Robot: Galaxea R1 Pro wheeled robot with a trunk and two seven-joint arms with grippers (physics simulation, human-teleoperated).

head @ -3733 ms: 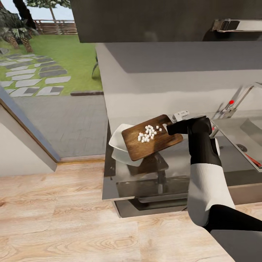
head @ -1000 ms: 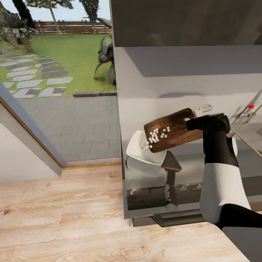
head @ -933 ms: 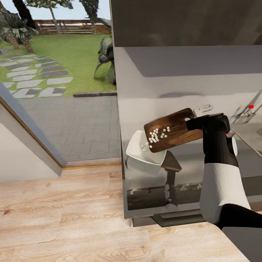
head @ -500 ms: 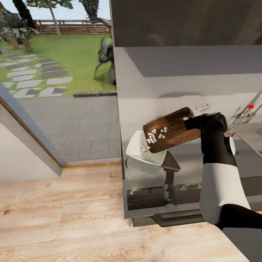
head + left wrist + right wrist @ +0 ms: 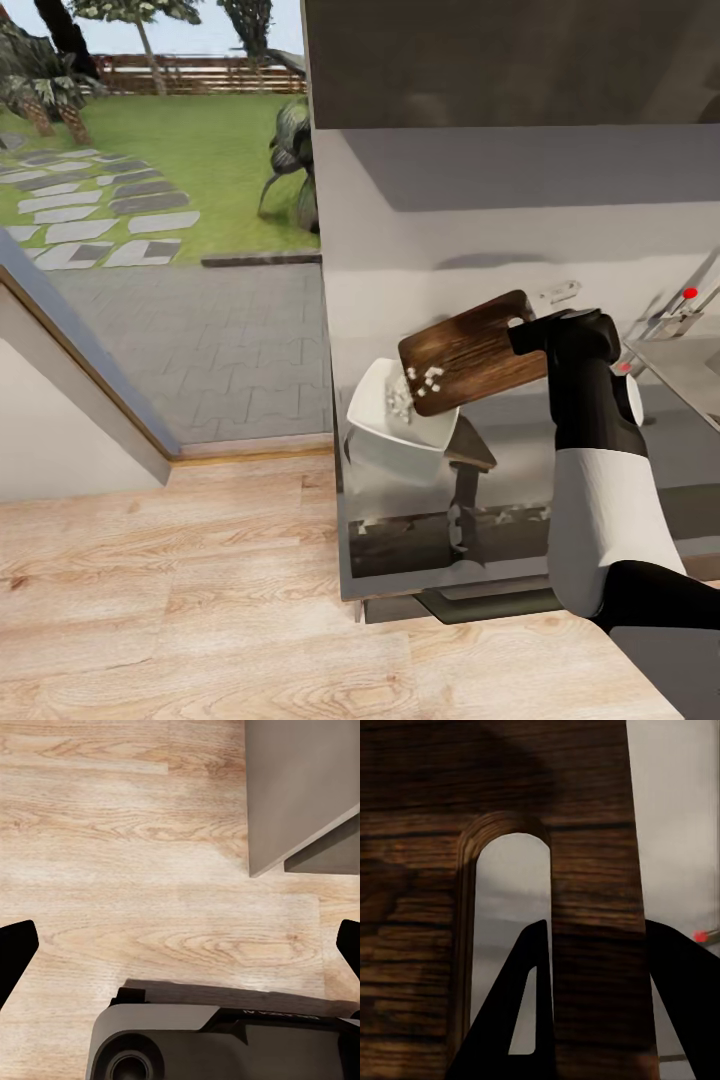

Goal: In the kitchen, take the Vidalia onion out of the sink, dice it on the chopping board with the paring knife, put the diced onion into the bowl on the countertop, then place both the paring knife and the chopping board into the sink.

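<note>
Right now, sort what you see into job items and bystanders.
Job items: chopping board, tilted in the right pincer; diced onion sliding off its low edge; bowl underneath; countertop; tap by the sink.

Bystanders: wood floor, garden outside, left pincer open over the floor.

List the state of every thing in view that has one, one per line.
chopping board: lifted, tilted down toward the bowl, held at its slot end.
diced onion: some cubes on the board's low edge, some already in the bowl.
bowl: on the countertop, partly under the board.
right pincer: shut on the chopping board.
left pincer: open, holding nothing, above the wood floor.
</note>
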